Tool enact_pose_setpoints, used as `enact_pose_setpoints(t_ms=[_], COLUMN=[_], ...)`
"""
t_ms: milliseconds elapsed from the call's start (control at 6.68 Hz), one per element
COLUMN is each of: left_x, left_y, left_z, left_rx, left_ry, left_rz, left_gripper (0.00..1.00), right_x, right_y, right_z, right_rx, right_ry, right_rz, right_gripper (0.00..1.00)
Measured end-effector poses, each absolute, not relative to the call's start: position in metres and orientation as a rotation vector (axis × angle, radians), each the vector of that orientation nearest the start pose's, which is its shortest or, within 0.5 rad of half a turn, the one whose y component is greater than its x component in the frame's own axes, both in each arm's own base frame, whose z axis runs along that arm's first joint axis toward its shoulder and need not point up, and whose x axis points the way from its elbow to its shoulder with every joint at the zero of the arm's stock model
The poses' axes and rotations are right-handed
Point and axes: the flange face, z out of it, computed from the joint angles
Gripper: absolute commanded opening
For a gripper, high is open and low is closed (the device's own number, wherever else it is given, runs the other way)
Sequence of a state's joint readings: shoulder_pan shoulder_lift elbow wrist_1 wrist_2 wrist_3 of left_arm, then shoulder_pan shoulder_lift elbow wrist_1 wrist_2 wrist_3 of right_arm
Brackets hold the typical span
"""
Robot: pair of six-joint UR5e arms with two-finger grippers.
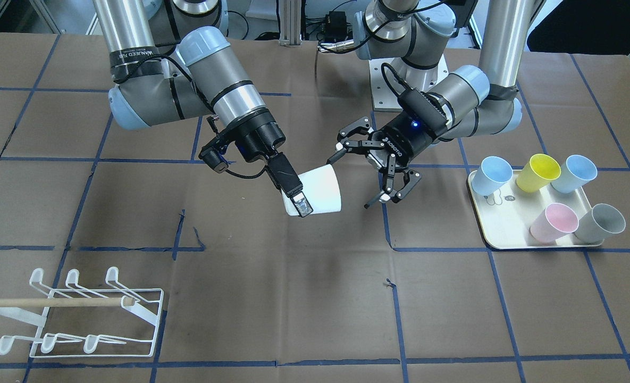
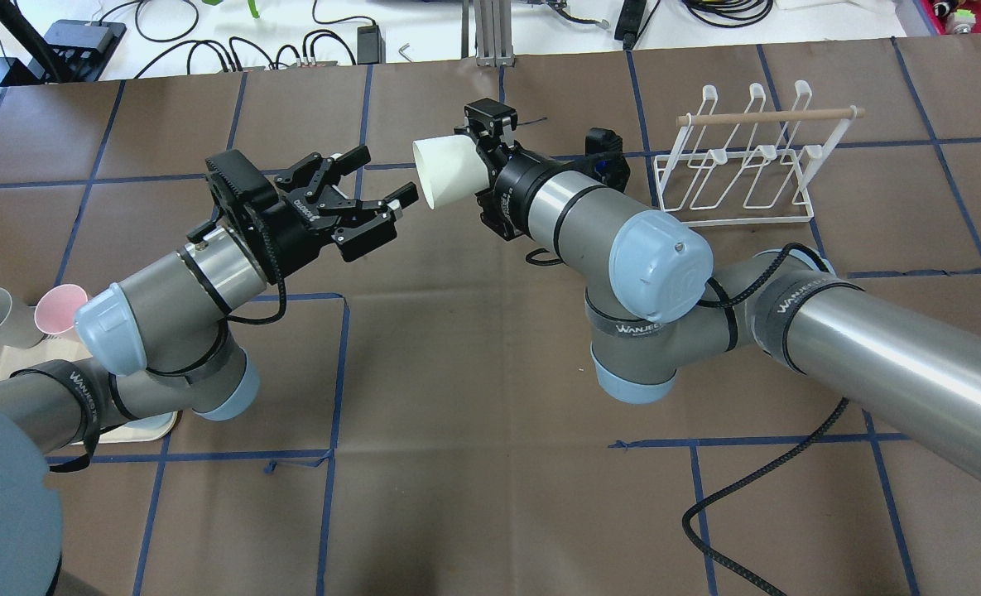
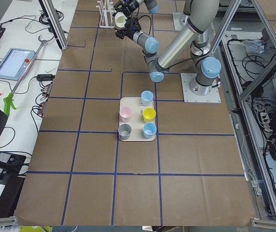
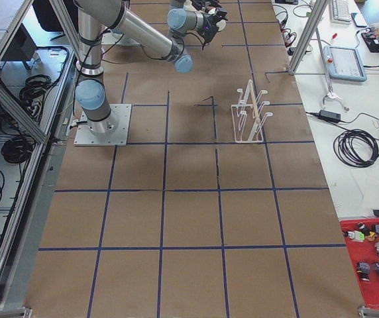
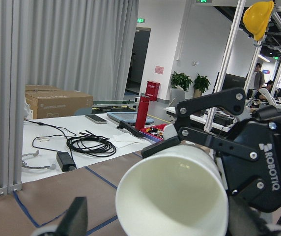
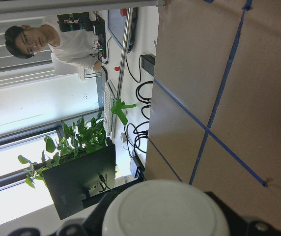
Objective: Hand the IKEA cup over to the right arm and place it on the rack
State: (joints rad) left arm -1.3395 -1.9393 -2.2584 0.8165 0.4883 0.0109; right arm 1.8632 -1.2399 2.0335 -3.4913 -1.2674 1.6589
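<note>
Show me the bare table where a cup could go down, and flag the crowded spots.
Widest free patch: the brown table between the rack and the tray, along the operators' edge. Crowded: the tray, holding five cups, and mid-table, where the open left gripper faces the white cup held in the right gripper.

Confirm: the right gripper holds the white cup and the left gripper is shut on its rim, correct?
No. The left gripper is open, its fingers spread, as the overhead exterior view shows. The right gripper does hold the white cup.
</note>
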Motion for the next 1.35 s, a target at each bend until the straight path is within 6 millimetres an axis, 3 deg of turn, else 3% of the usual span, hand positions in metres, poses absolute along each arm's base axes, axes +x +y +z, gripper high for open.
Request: enact_pose_setpoints(t_ms=[449,899,1348], left_x=[-0.081,-0.056,-0.09], left_y=[-0.481,-0.565,-0.607], left_z=[0.314,0.355,0.395], left_rx=[-0.536,-0.314,-0.06], left_ry=[-1.888,-2.116,-2.616], left_rz=[1.46,1.354,1.061], left_gripper=[0.98,0.98,0.99], right_x=[0.303,0.249,0.196], right_y=[-0.477,-0.505,-0.535], right_z=[0.335,0.341,0.348], right_rx=[1.134,1.116,0.83], right_ry=[1.676,1.709,1.939], right_rz=[-0.474,-0.631,-0.981], right_gripper=[0.25,0.22,0.15])
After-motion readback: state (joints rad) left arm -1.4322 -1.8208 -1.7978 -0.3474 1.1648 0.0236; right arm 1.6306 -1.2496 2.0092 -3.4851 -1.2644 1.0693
